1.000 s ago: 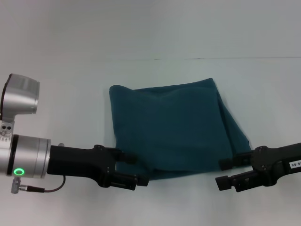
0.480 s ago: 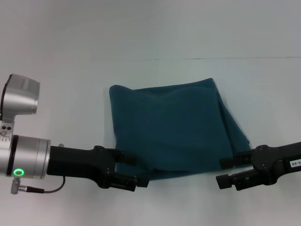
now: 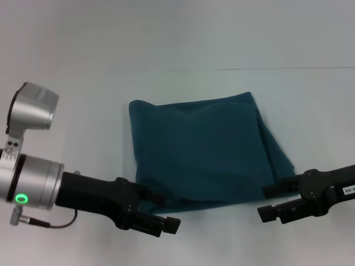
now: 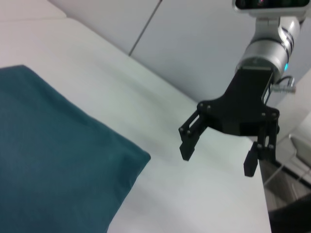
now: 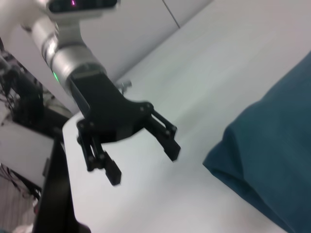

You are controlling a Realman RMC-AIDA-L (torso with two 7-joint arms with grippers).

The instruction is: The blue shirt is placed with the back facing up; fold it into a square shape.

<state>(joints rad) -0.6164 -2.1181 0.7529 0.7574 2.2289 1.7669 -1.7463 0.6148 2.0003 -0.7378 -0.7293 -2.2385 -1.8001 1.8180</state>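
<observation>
The blue shirt point(image 3: 202, 149) lies folded into a rough square on the white table, plain side up, with no lettering showing. My left gripper point(image 3: 162, 210) is open and empty just off the shirt's near left corner. My right gripper point(image 3: 269, 202) is open and empty just off its near right corner. The left wrist view shows a corner of the shirt point(image 4: 53, 160) and the right gripper point(image 4: 218, 162) open beyond it. The right wrist view shows the shirt's edge point(image 5: 272, 150) and the left gripper point(image 5: 143, 165) open.
The white table point(image 3: 77, 116) runs back to a far edge near a pale wall point(image 3: 177, 33). The right side of the shirt shows loose stacked layers point(image 3: 277, 149). Dark equipment point(image 5: 22, 97) stands beside the table.
My left arm has swung toward the near edge, so its gripper sits lower and slightly farther right, away from the shirt's edge. My right gripper has eased slightly outward. The shirt has not moved.
</observation>
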